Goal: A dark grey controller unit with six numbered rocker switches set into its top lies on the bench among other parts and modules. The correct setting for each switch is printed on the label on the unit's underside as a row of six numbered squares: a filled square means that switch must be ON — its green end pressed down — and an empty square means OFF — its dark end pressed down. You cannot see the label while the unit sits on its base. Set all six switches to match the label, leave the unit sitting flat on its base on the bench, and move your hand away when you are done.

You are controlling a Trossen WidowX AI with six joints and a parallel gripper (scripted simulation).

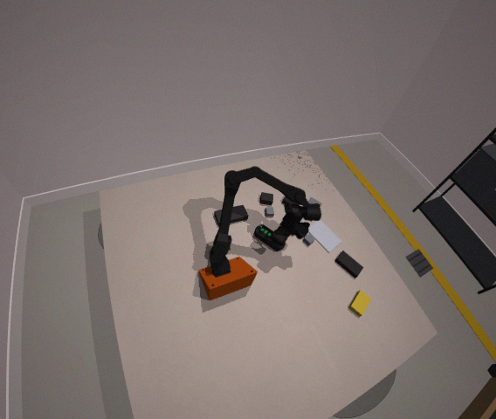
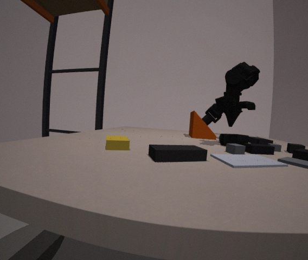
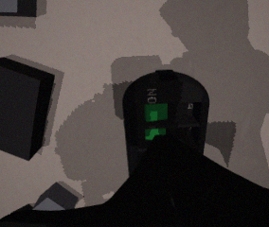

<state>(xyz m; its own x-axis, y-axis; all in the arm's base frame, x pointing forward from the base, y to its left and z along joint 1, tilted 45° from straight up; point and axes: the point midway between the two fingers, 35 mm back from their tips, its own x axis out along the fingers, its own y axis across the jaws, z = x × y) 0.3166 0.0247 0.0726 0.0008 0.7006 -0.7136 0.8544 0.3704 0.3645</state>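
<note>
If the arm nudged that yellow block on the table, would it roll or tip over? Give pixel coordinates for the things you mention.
The yellow block (image 1: 360,303) (image 2: 117,144) probably wouldn't roll, given its flat faces and straight edges. Lying low and broad, it would likely slide rather than tip.

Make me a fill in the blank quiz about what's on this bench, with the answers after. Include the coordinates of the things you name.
The block (image 1: 360,302) (image 2: 117,143) nearest the bench's front corner in the top view is ____.
The arm stands on a base (image 1: 228,285) (image 2: 200,128) coloured ____.
The gripper (image 2: 230,125) is ____, holding nothing.
The lettering on the controller unit (image 1: 263,237) (image 2: 232,138) (image 3: 139,96) reads ____.

Answers: yellow; orange; shut; ON
</note>
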